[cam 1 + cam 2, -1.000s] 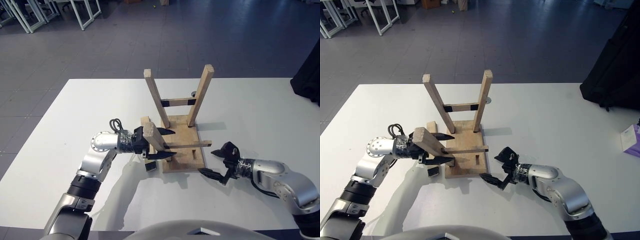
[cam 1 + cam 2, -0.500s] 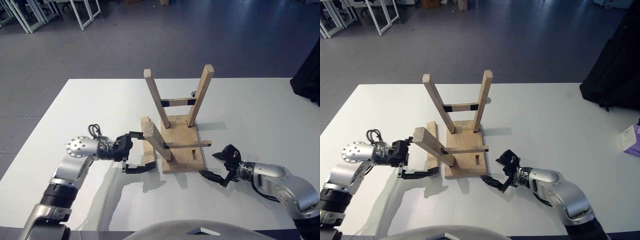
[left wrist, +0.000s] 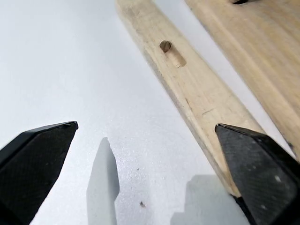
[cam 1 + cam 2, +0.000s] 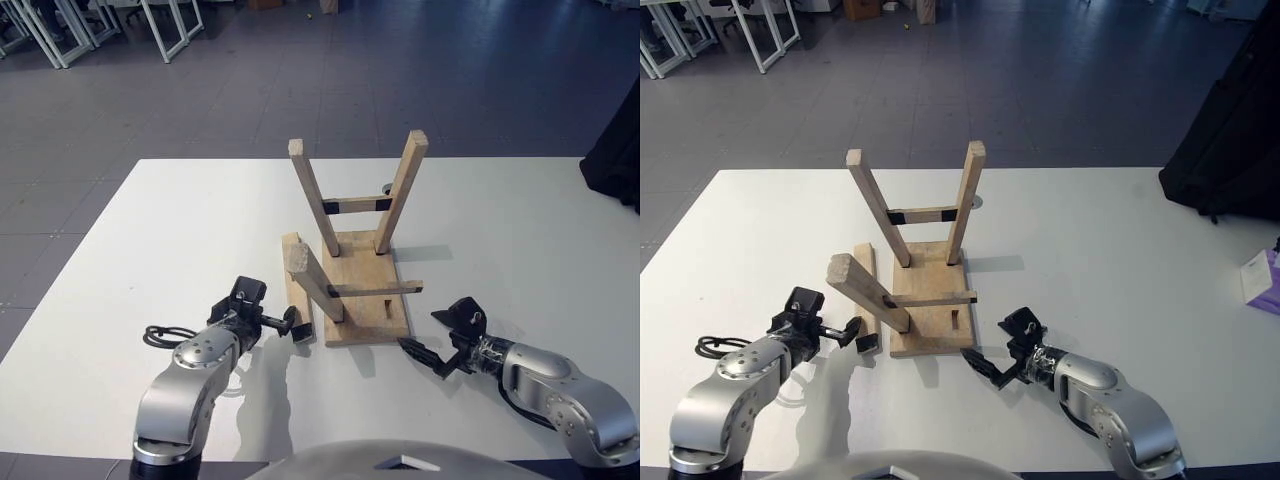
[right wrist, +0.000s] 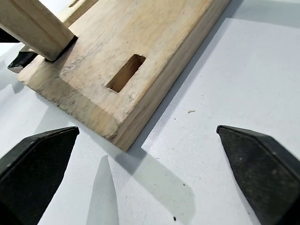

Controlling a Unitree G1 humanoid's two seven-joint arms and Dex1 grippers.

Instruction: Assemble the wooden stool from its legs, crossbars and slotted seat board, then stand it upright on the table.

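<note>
The left hand (image 4: 296, 326) sits low on the desk (image 4: 520, 230), fingers spread and empty, at the near end of the loose leg (image 4: 297, 300). This leg lies flat just beside the seat board (image 4: 365, 265). The right hand (image 4: 422, 332) is released, low near the board's near right corner. Three fitted legs (image 4: 400, 190) point upward.

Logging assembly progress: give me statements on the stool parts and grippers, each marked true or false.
1. The left gripper and right gripper are both open and empty. True.
2. The seat board lies flat on the table. True.
3. Four legs stand on the seat board. False: three legs do; a fourth leg lies on the table beside it.
4. The right gripper grips a leg. False: it sits by the board's corner, gripping nothing.
5. The slot nearest the right gripper is empty. True.
</note>
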